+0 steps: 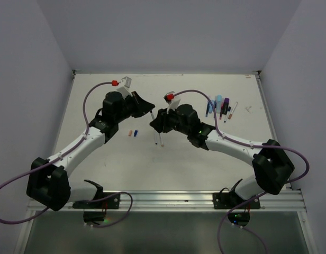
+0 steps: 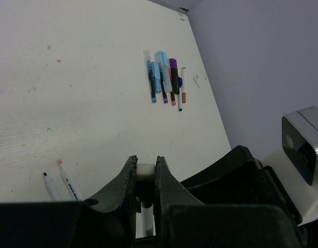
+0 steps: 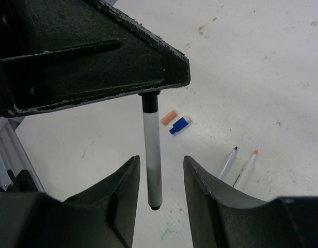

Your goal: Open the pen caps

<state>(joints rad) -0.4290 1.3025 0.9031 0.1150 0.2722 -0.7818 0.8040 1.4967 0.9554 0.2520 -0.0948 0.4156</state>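
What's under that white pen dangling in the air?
Only table, with an orange cap and a blue cap lying nearby, plus two uncapped pens. The white pen has its top end hidden inside the left pincer.

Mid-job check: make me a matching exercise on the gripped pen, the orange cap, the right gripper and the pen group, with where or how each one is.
Things:
1. white pen
2. orange cap
3. right gripper
4. pen group

States:
A. open, jaws either side of the white pen
B. lying together at the far right of the table
C. clamped in the left gripper
D. loose on the table beside the blue cap

Pairs: 1-C, 2-D, 3-A, 4-B
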